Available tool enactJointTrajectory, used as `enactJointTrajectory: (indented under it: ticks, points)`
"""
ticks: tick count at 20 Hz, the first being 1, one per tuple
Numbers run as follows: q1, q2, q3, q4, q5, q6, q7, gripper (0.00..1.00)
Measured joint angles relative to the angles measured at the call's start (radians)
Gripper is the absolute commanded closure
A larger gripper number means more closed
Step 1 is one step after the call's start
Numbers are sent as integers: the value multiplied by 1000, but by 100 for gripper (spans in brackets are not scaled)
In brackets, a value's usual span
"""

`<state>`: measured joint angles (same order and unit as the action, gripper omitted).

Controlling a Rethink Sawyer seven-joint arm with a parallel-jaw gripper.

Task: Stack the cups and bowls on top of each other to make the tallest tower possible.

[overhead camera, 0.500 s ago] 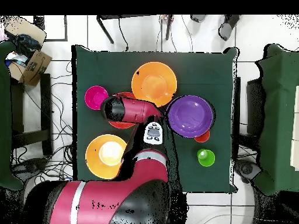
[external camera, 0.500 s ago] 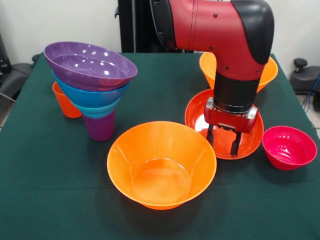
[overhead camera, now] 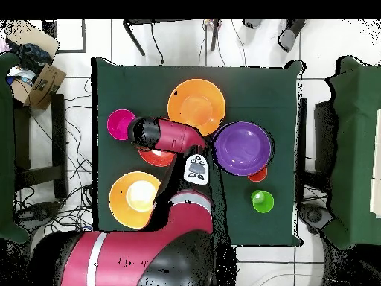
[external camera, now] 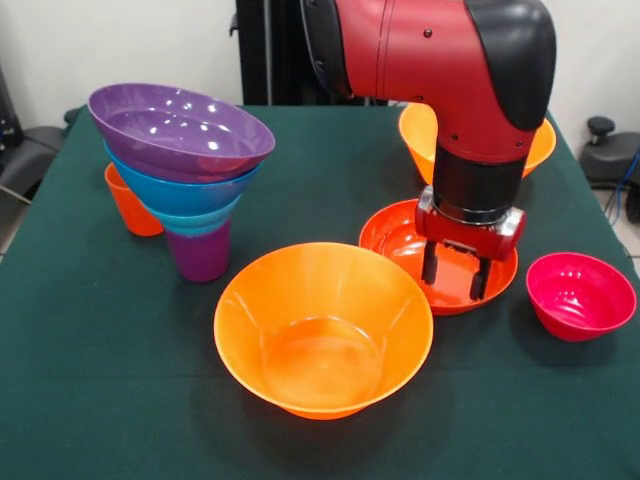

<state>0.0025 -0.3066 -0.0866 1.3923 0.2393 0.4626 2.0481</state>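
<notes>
While your pincer hangs over the red dish, its fingers stand fully apart, holding nothing.
You can't tell whether the tips touch the dish. Close by on the counter you have a big orange bowl in front, a pink bowl beside, another orange bowl behind; the tower stands well apart, an orange cup behind it.

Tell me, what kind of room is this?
Probably a robot lab. A red robot arm works at a table under green cloth, loose cables trail over the tiled floor, and cardboard boxes sit beside the table.
</notes>
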Motion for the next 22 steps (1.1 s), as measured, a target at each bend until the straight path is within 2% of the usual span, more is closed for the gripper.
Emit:
enactJointTrajectory:
  ticks: [8, 9, 13, 22]
  points:
    - [0, -39, -28, -11, 13, 163, 0, 0]
    - [0, -56, -41, -17, 13, 210, 0, 0]
    - [0, -77, -57, -40, 20, 263, 0, 0]
    - [0, -60, -84, -142, 77, 273, 22, 0]
